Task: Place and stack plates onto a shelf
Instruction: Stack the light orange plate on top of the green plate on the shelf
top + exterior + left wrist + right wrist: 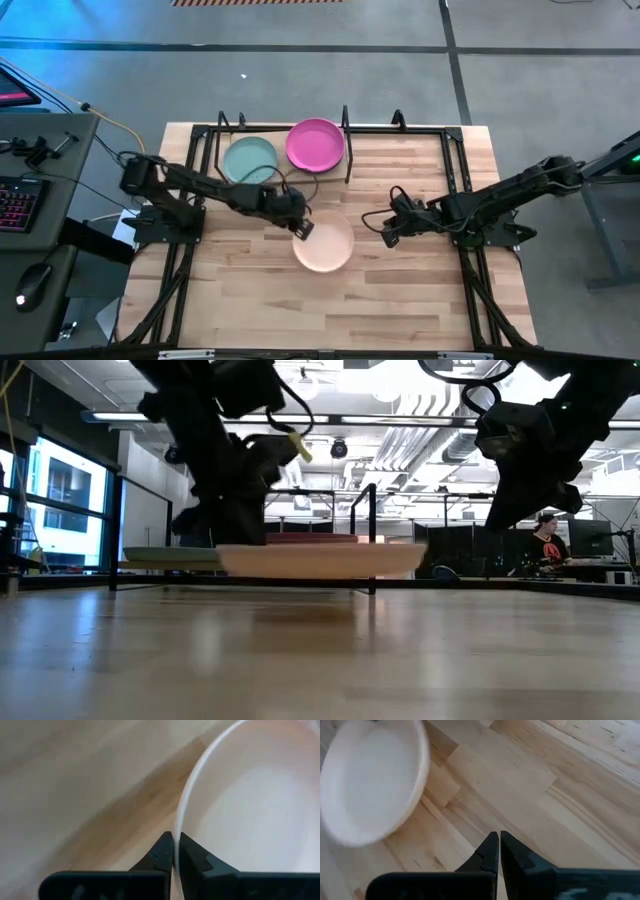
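Note:
My left gripper [303, 229] is shut on the left rim of a light pink plate [325, 244] near the middle of the table. In the low view this plate [320, 558] hangs level, just clear of the tabletop. A light teal plate [249, 160] and a magenta plate [315, 144] lie flat, side by side, on the shelf [420, 131] at the table's far edge. My right gripper [384, 233] is shut and holds nothing; it hovers right of the pink plate. The other plates are in view. My left gripper pinches the pink plate's rim [176, 832] on the plate's left side, with one finger inside the plate and one outside. The fingers slant down from the table's left. The plate is lifted clear and stays about level.
A black upright divider [346, 128] stands just right of the magenta plate; the table right of it shows bare wood. Black frame rods run along the table's left and right sides. A person [548, 545] sits far behind the table. Bare tabletop [330, 310] lies toward the near edge.

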